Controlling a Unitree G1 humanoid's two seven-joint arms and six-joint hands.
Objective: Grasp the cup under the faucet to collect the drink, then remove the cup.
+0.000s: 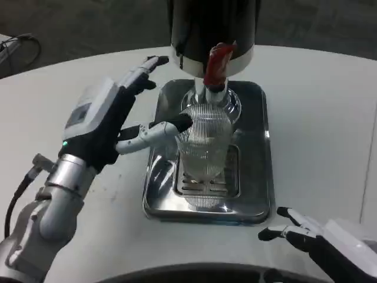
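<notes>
Fingers [168, 128] (left hand [103, 121]) above cup [204, 141].

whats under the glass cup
The ribbed glass cup stands on a slotted grate set in the metal tray, below the red tap. The slots under its base are blurred through the glass.

ribbed clear cup [204, 144], glossy metal tray [259, 147]

You see a clear ribbed cup [204, 144] standing on the steel drip tray [259, 177] under the red faucet [217, 63]. Your left hand [115, 115] reaches in from the left, one fingertip above the cup's rim, other fingers spread. Your right hand [318, 236] hovers over the white desk [318, 118], fingers apart.
</notes>
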